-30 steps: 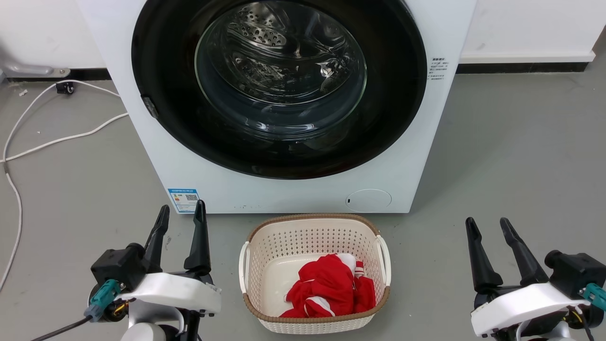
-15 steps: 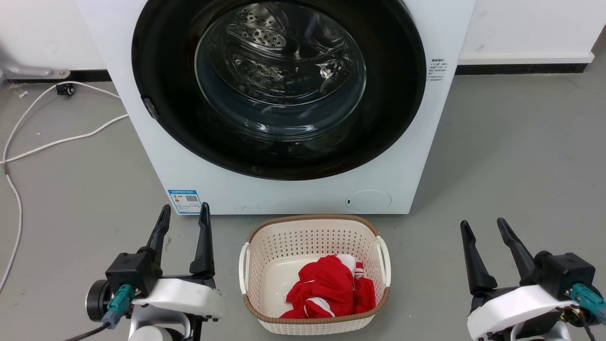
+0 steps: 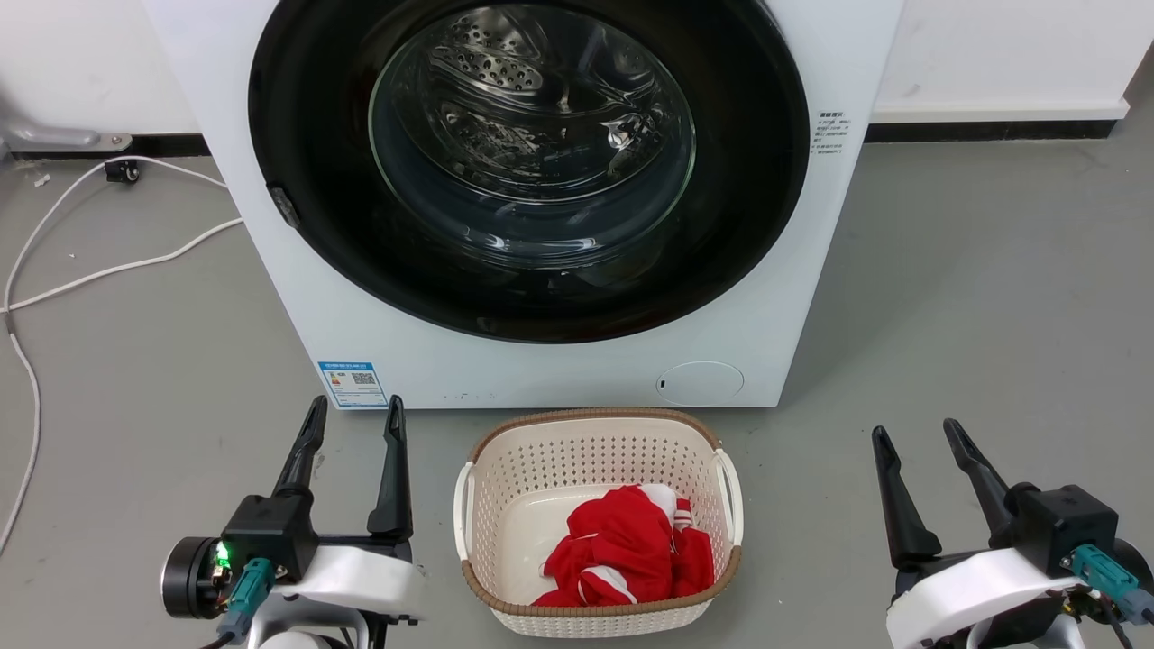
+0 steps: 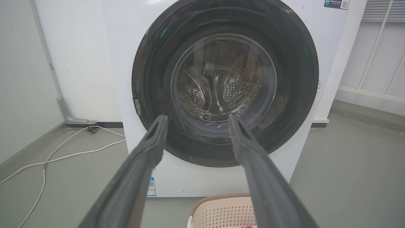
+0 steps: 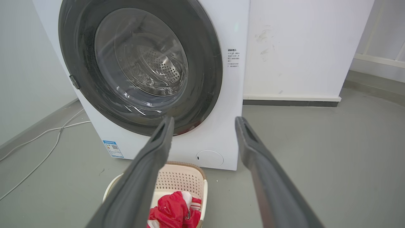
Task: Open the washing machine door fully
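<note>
Lower left, the left gripper spreads wide, empty. The grey tab on the rim's left, possibly the handle, is where to hook and pull the shut washing machine door, upper centre. Lower right, the right gripper gapes, empty.

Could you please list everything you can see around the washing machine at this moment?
washing machine: one, white, straight ahead
washing machine door: one, glossy black, shut on its front
label sticker: one, blue, machine's lower left
service flap: one, white, machine's lower right
laundry basket: one, cream, floor before machine
garment: one, red, in the laundry basket
cable: count unclear, white, floor at left
left hand: one, dark, open, lower left
right hand: one, dark, open, lower right
</note>
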Available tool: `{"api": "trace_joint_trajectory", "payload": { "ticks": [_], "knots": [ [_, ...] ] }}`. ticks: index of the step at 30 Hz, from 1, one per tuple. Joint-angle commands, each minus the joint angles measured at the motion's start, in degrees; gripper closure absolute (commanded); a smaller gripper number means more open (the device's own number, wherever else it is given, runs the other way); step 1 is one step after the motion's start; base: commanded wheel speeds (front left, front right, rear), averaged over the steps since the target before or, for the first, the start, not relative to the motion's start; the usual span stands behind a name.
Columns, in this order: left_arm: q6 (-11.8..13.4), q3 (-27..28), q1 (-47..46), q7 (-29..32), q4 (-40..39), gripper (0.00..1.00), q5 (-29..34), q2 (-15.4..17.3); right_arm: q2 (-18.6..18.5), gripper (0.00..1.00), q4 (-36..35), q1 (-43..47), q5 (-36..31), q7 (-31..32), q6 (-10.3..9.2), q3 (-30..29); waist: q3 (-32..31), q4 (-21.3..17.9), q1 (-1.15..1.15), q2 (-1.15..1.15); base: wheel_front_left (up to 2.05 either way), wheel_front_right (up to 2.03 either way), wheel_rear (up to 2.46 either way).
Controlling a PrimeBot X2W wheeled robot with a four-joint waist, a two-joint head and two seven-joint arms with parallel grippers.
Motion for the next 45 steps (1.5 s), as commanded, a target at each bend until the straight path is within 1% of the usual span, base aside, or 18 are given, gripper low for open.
{"api": "trace_joint_trajectory", "payload": {
  "ticks": [1, 10, 14, 29, 30, 31, 32, 37, 40, 42, 45],
  "knots": [
    [0.24, 0.11, 0.40, -0.47, -0.36, 0.00, 1.05, -0.12, 0.05, 0.00, -0.20, 0.19, -1.02, -0.29, -0.02, 0.00, 0.02, 0.02, 0.00, 0.00, 0.00, 0.00, 0.00],
    [0.30, 0.38, 1.12, -1.40, -0.40, 0.00, 4.26, -0.64, 0.07, 0.00, 0.12, -0.12, -3.55, -1.12, -0.02, 0.21, 0.01, 0.02, 0.00, 0.00, 0.00, 0.00, 0.00],
    [-0.15, 0.52, 1.19, -1.80, -0.42, 0.00, 5.24, -0.90, 0.07, 0.00, -0.02, -0.14, -4.90, -1.46, -0.02, 0.19, 0.02, 0.08, 0.00, 0.00, 0.00, 0.00, 0.00],
    [-1.04, 1.53, 0.84, -1.69, 0.30, 0.00, 4.44, -1.53, 0.07, 0.00, 1.03, -0.74, -3.10, -1.76, -0.03, 0.21, 0.09, 0.04, 0.00, 0.00, 0.00, 0.00, 0.00],
    [-1.04, 1.59, 0.82, -1.69, 0.31, 0.00, 4.43, -1.54, 0.07, 0.56, 1.26, -0.64, -3.01, -1.46, -0.03, 0.29, 0.08, 0.04, 0.00, 0.00, 0.00, 0.00, 0.00],
    [-1.12, 1.64, 0.81, -1.69, 0.31, 0.00, 4.41, -1.56, 0.07, 0.85, 1.30, -0.65, -2.86, -1.32, -0.03, 0.33, 0.06, 0.02, 0.00, 0.00, 0.00, 0.00, 0.00],
    [-1.23, 1.64, 0.79, -1.69, 0.31, 0.00, 4.40, -1.57, 0.07, 1.00, 1.46, -0.66, -2.63, -1.16, -0.03, 0.41, 0.05, 0.01, 0.00, 0.00, 0.00, 0.00, 0.00],
    [-1.34, 1.71, 0.86, -1.69, 0.28, 0.00, 4.53, -1.65, 0.07, 1.00, 1.90, -0.77, -1.97, -1.02, -0.03, 0.76, -0.03, -0.16, 0.00, 0.00, 0.00, 0.00, 0.00],
    [-1.39, 1.74, 0.85, -1.69, 0.32, 0.00, 4.67, -1.67, 0.07, 1.00, 1.94, -0.87, -0.08, -1.56, -0.03, 0.68, 0.02, -0.28, 0.00, 0.00, 0.00, 0.00, 0.00],
    [-1.42, 1.77, 0.78, -1.69, 0.36, 0.00, 4.68, -1.69, 0.07, 1.00, 2.30, -0.86, 4.45, -2.11, -0.03, 0.72, 0.08, -0.35, 0.00, 0.00, 0.00, 0.00, 0.00],
    [-1.40, 1.87, 0.66, -1.69, 0.34, 0.00, 4.60, -1.71, 0.08, 1.00, 3.23, -1.48, 14.51, -3.43, -0.02, 1.12, 0.21, -0.43, 0.00, 0.00, 0.00, 0.00, 0.00]
  ]
}}
